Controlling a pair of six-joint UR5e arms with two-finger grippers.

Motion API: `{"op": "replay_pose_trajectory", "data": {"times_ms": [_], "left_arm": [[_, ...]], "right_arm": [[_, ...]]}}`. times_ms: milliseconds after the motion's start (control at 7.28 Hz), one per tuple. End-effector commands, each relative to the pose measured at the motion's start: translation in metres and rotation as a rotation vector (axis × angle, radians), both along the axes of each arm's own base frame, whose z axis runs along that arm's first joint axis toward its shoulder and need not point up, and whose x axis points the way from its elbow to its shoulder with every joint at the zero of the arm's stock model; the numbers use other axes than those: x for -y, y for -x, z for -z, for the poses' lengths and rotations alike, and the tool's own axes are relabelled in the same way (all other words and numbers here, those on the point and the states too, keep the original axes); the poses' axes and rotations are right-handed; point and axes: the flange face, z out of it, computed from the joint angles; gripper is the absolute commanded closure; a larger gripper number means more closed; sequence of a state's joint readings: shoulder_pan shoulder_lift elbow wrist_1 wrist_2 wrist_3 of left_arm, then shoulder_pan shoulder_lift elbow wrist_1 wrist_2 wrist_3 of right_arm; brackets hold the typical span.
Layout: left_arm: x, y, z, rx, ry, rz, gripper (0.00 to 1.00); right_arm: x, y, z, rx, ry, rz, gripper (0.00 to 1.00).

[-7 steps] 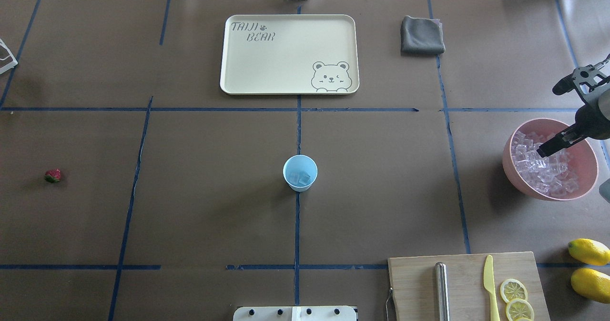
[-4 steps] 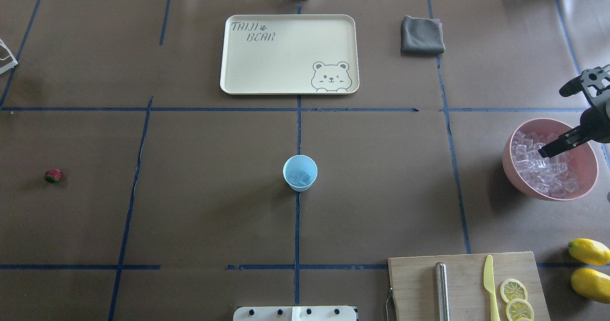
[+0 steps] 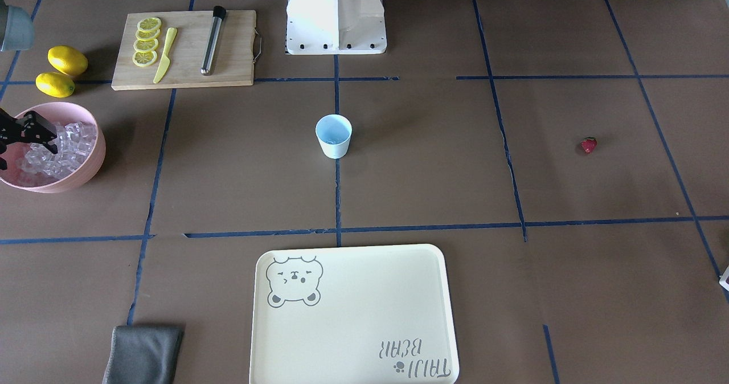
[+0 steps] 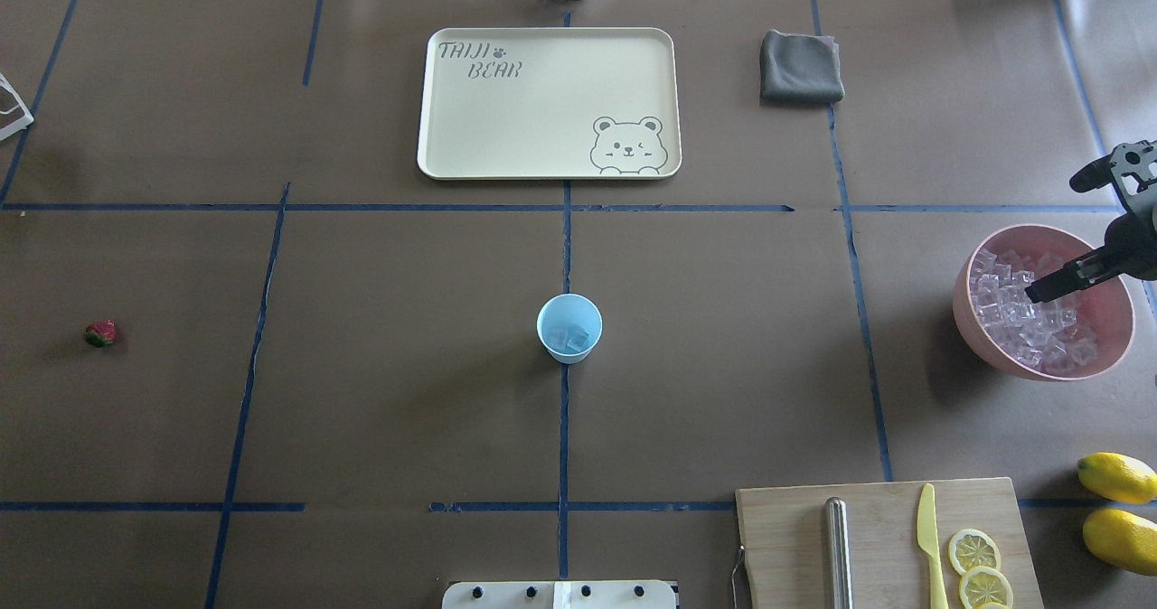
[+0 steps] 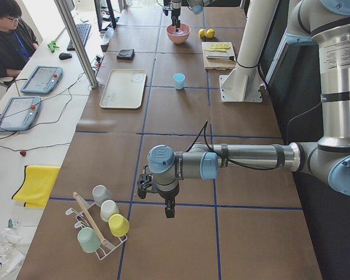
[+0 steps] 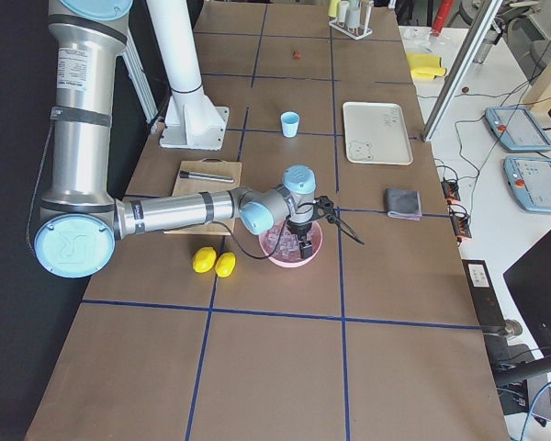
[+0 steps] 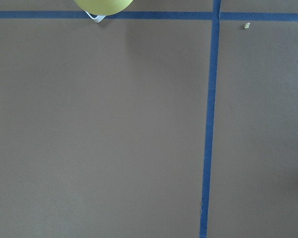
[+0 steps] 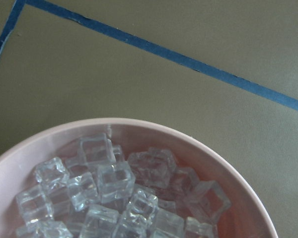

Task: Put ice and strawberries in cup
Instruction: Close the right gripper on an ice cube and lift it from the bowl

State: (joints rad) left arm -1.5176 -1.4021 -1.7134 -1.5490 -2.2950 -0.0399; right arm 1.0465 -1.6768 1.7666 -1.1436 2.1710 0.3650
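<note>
The light blue cup (image 4: pixel 569 327) stands at the table's middle with a few ice cubes (image 4: pixel 571 339) inside; it also shows in the front view (image 3: pixel 334 136). The strawberry (image 4: pixel 101 332) lies alone at the far left. The pink bowl (image 4: pixel 964 309) at the right holds many ice cubes (image 4: pixel 1030 331), seen close in the right wrist view (image 8: pixel 111 181). My right gripper (image 4: pixel 1054 238) is open above the bowl, one finger (image 4: pixel 1062 276) over the ice. My left gripper (image 5: pixel 167 211) hangs over bare table far left; I cannot tell whether it is open.
A cream tray (image 4: pixel 542 130) and a grey cloth (image 4: pixel 801 67) lie at the back. A cutting board (image 4: pixel 786 537) with a knife, a steel rod and lemon slices sits front right, two lemons (image 4: pixel 1118 476) beside it. A cup rack (image 5: pixel 102 224) stands by the left arm.
My right gripper has drifted a little to the right over the bowl and stays open. Cup, strawberry and bowl have not moved.
</note>
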Motion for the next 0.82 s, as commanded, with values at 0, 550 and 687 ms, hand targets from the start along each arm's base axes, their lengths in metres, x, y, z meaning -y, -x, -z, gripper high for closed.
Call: {"op": "replay_pose_trajectory", "data": {"times_ms": [0,550,687], "left_arm": [[-0.0002,-0.0002,-0.0009,0.0,0.003,-0.001,0.0],[-0.0004,-0.0003,-0.0015,-0.001,0.004,0.0,0.0],[-0.0004,-0.0002,-0.0016,0.0,0.004,-0.001,0.0]], "right_arm": [[0.0011,0.0008,0.0065,0.011,0.009,-0.024,0.06],[0.0006,-0.0003,0.0029,0.001,0.011,-0.027,0.08],[-0.0002,0.0001,0.0006,-0.001,0.015,-0.025,0.08]]}}
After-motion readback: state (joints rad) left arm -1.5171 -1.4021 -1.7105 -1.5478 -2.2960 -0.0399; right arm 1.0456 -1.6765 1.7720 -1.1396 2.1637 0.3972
